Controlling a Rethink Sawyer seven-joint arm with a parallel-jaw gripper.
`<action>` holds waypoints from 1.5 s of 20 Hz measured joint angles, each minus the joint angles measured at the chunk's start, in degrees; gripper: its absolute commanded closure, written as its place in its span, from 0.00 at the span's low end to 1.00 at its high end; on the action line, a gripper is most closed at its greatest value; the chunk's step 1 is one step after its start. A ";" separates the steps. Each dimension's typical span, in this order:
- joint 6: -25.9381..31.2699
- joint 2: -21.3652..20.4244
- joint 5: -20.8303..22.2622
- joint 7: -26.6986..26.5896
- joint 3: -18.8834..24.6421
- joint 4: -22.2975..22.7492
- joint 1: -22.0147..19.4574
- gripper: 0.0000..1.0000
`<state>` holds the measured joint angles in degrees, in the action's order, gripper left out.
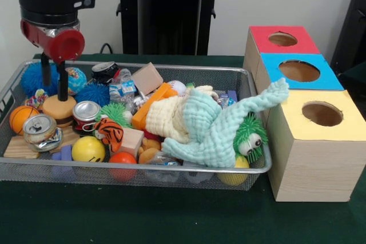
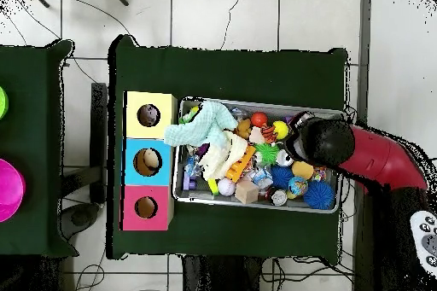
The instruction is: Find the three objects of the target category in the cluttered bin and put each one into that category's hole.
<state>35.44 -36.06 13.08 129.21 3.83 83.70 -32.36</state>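
The cluttered bin (image 1: 143, 171), a silver wire-mesh tray, holds many toys; it also shows in the overhead view (image 2: 256, 205). To its right in the front view stand three wooden boxes with holes: red-topped (image 1: 258, 39), blue-topped (image 1: 272, 64), yellow-topped (image 1: 298, 101). My gripper (image 1: 54, 91) hangs over the bin's left end, open, its black fingers (image 1: 62, 81) reaching down to a tan toy burger (image 1: 59, 108). In the overhead view the red arm (image 2: 375, 158) reaches in from the right, with the gripper's black head over the bin's right end.
In the bin: a mint cloth (image 1: 217, 124) draped over the right rim, a cream cloth (image 1: 166, 118), a green furry ball with eyes (image 1: 250, 138), three cans (image 1: 40, 130) (image 1: 86, 112), a basketball (image 1: 22, 117), a yellow ball (image 1: 88, 149), blue spiky balls (image 1: 92, 92).
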 measured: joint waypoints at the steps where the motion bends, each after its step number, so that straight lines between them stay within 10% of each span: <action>1: 0.00 0.25 -0.15 0.00 0.04 0.22 -0.36 0.00; 30: -0.01 3.80 -1.61 0.00 0.32 6.67 -5.59 0.00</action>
<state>35.43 -32.25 11.47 129.21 4.15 90.37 -37.95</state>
